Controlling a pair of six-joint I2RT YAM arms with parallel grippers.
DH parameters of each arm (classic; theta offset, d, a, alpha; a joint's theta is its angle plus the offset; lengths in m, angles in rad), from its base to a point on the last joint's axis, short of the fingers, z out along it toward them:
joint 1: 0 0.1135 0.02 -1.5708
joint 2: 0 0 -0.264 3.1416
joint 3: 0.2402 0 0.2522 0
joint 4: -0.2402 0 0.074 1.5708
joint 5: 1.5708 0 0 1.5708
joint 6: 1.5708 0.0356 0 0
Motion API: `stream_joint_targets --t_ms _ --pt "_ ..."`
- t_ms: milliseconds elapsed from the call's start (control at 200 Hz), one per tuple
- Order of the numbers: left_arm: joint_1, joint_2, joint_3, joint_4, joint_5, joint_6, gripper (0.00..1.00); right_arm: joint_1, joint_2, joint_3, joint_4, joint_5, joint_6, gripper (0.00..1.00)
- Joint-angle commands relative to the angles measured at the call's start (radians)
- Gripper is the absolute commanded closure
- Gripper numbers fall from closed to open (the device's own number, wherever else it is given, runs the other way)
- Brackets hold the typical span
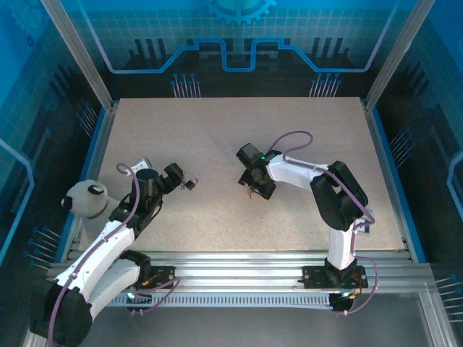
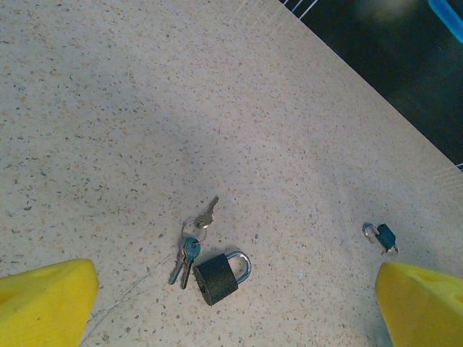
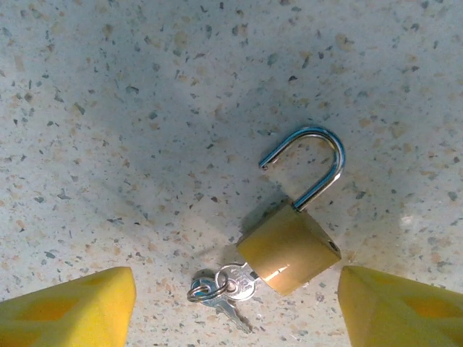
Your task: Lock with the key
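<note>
A brass padlock [image 3: 289, 249] lies on the speckled table with its steel shackle [image 3: 312, 160] swung open. A key [image 3: 242, 283] is stuck in its underside, with a ring and a second key hanging off it. My right gripper [image 3: 235, 311] hovers just over it, open, one yellow finger [image 3: 65, 307] on each side and not touching. From above, the right gripper [image 1: 257, 181] covers most of this lock [image 1: 252, 192]. My left gripper [image 2: 231, 314] is open and holds nothing. Before it lie a dark padlock [image 2: 215, 279] with its shackle closed and a bunch of keys [image 2: 189, 249].
A small teal padlock [image 2: 383, 236] lies farther right in the left wrist view. From above, the dark padlock [image 1: 190, 184] sits just right of the left gripper [image 1: 173, 177]. A metal rail [image 1: 289, 260] borders the near table edge.
</note>
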Motion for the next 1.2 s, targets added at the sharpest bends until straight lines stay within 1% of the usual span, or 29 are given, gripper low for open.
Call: stream_joint_targets --t_ms 0,90,100,125,310,335,425,445,490,630,766,1011,1196 --pt "-0.007 0.005 -0.015 0.019 0.013 -0.002 0.01 -0.017 0.027 0.030 -0.003 -0.005 -0.006 0.29" --pt "-0.008 0.005 -0.014 0.019 0.015 -0.002 0.01 -0.024 0.038 0.038 -0.002 -0.007 -0.018 0.30" --pt "-0.008 0.005 -0.015 0.018 0.014 -0.002 0.01 -0.026 0.039 0.040 -0.002 -0.008 -0.022 0.32" --pt "-0.008 0.004 -0.014 0.019 0.013 0.000 0.01 -0.028 0.043 0.043 0.001 -0.012 -0.030 0.33" --pt "-0.008 0.005 -0.015 0.018 0.015 0.001 0.01 -0.044 0.060 0.060 -0.005 -0.016 -0.066 0.34" --pt "-0.008 0.004 -0.014 0.019 0.015 0.001 0.01 -0.047 0.061 0.061 -0.002 -0.016 -0.073 0.36" --pt "-0.007 0.004 -0.015 0.019 0.014 0.000 0.01 -0.054 0.063 0.069 0.000 -0.013 -0.102 0.38" --pt "-0.008 0.005 -0.015 0.019 0.016 0.002 0.01 -0.055 0.063 0.069 0.002 -0.014 -0.111 0.41" --pt "-0.007 0.005 -0.015 0.017 0.015 0.002 0.01 -0.057 0.061 0.068 0.013 -0.014 -0.134 0.42" --pt "-0.008 0.003 -0.015 0.017 0.015 0.002 0.01 -0.053 0.040 0.049 0.053 -0.016 -0.212 0.41" --pt "-0.008 0.005 -0.015 0.018 0.016 0.001 0.01 -0.043 -0.007 -0.013 0.118 -0.005 -0.271 0.40" --pt "-0.008 0.007 -0.017 0.023 0.019 -0.001 0.01 -0.022 -0.078 -0.075 0.116 0.058 -0.343 0.40" --pt "-0.008 0.010 -0.017 0.026 0.023 -0.001 0.01 -0.008 -0.090 -0.095 0.122 0.058 -0.402 0.40"
